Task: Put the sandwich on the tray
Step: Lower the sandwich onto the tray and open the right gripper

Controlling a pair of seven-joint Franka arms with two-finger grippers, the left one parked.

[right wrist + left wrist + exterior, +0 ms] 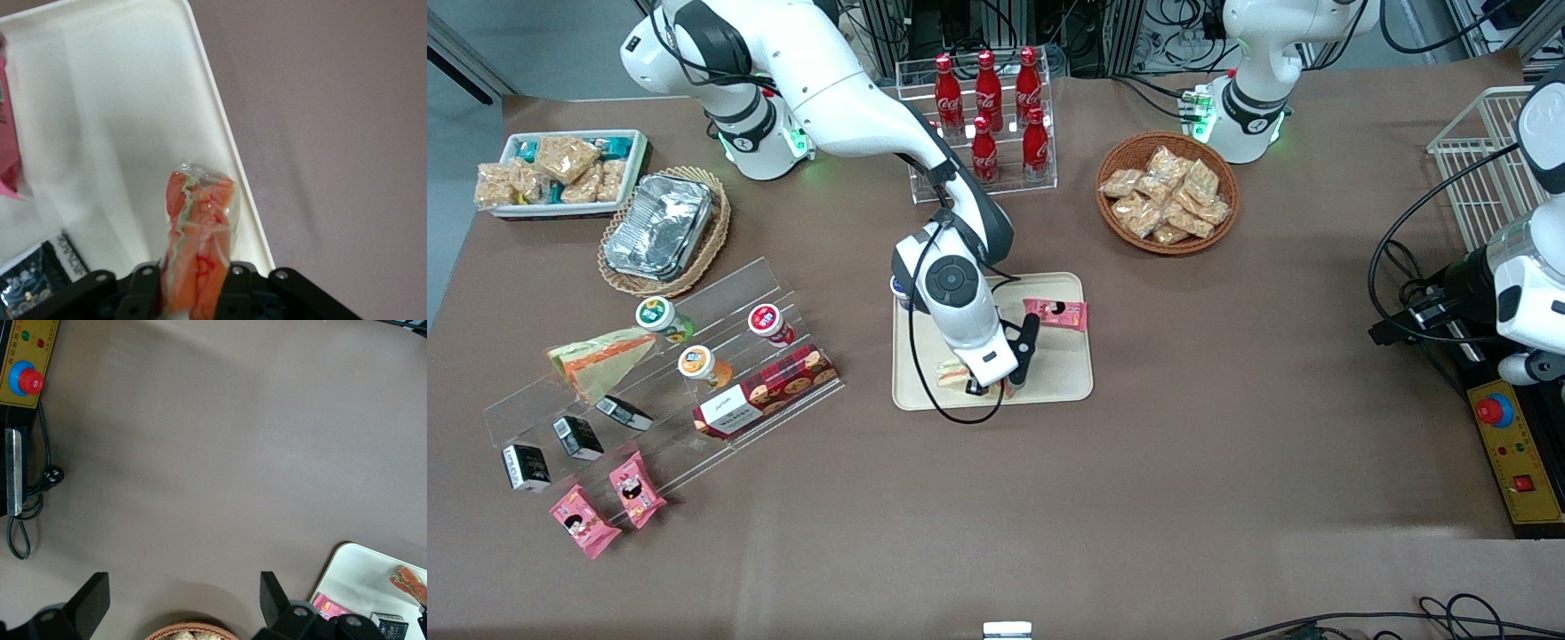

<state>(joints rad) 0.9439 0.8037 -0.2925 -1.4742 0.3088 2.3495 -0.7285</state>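
Note:
The sandwich, a clear-wrapped wedge with orange-red and green filling, sits between the two fingers of my right gripper, which is shut on it. In the front view the gripper hangs over the tray's edge nearest the front camera, and the sandwich pokes out beside the wrist. The cream-beige tray lies under the sandwich. The left wrist view catches a corner of the tray with the sandwich above it.
On the tray lie a pink snack pack and a small dark carton. A clear stepped rack with a larger pale wedge, a foil container, cola bottles and a snack basket stand around.

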